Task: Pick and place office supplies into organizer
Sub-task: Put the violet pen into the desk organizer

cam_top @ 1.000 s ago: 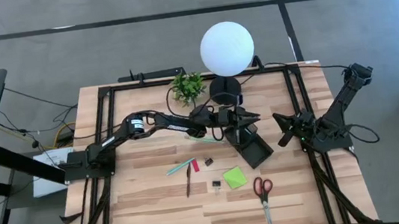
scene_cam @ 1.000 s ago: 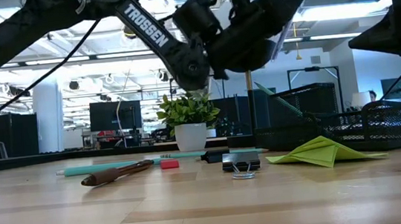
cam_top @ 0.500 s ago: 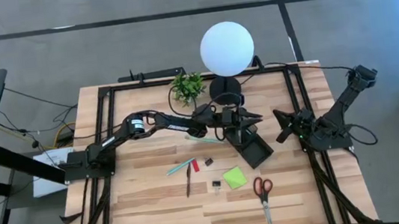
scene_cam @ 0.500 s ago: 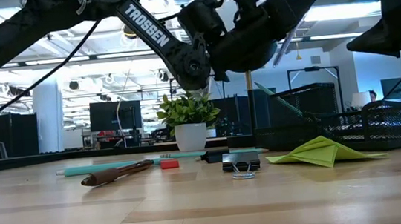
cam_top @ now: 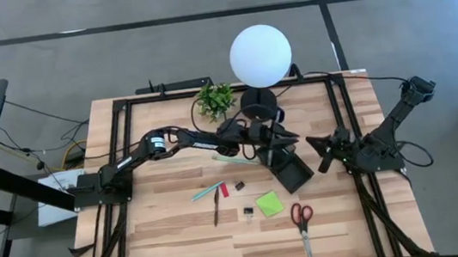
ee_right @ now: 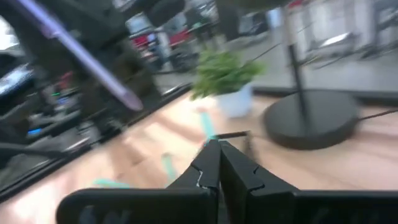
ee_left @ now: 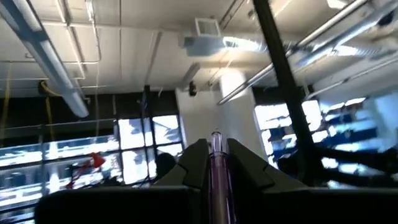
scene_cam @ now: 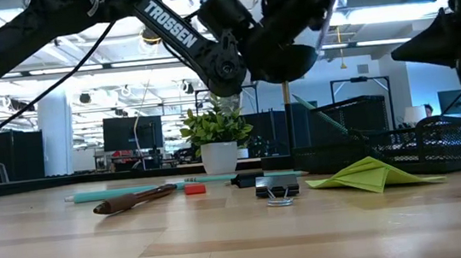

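Holding a thin purple pen (ee_left: pixel 216 163) pinched between its fingers, the left tool (cam_top: pixel 275 137) hangs above the back end of the organizer (cam_top: pixel 296 171), close by the black base of the globe lamp (cam_top: pixel 258 103). In the left wrist view the pen's barrel runs straight out along the tool's own line, tip toward the ceiling, so the pen is raised and tilted, not yet aimed down. The low view shows the left tool well above the counter (cam_top: pixel 181 238), with the organizer's mesh wall (scene_cam: pixel 425 144) lower and farther off.

Key relation: the organizer lies just below and slightly toward the front edge from the left tool; its long axis runs diagonally, from near the lamp base toward the front right. My reading: the pen must tip point-down over the taller back section before release.

The right tool (cam_top: pixel 318 149) waits just beside the organizer's right side, fingers pressed together, holding nothing.

Still on the counter: teal pen (cam_top: pixel 208 190), dark pen (cam_top: pixel 216 206), small red piece (cam_top: pixel 226 191), black clips (cam_top: pixel 247 213), scissors (cam_top: pixel 302 226). All lie nearer the left arm's reach except the scissors.
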{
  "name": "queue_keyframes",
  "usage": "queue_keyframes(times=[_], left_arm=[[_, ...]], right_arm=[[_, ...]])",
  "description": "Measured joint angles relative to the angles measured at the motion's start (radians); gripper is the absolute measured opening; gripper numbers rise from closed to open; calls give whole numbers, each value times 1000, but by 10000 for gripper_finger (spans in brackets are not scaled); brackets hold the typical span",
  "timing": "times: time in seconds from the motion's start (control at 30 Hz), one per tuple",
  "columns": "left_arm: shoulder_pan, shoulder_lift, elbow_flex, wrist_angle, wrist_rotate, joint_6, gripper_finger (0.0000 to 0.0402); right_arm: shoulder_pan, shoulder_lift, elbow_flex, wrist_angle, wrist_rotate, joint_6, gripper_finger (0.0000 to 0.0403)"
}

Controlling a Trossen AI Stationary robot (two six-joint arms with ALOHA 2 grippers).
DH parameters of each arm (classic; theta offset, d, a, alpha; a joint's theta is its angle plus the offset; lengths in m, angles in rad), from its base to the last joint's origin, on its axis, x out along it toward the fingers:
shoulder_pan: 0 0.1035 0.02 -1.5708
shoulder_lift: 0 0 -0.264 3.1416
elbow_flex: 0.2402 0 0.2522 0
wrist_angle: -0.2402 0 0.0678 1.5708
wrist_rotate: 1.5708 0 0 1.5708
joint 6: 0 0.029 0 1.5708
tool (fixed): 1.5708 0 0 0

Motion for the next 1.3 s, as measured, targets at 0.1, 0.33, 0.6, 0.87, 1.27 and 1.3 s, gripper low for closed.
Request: queue_keyframes(times=[0.1,0.33,0.6,0.87,1.27,1.3], left_arm=[[-1,0,0,71,6,-104,25],[-15,0,0,81,9,-182,25],[-21,-1,25,82,6,-195,25],[-21,-2,75,82,52,-214,25],[-20,-2,97,82,59,-208,25],[-19,-2,97,82,59,-205,25]], right_arm=[[-8,0,0,110,-44,-113,0],[-91,8,0,419,-251,-391,0],[-182,29,0,474,-475,-598,0],[-270,104,0,473,-570,-696,30],[-418,250,77,481,-677,-735,199],[-426,267,84,490,-683,-729,208]])
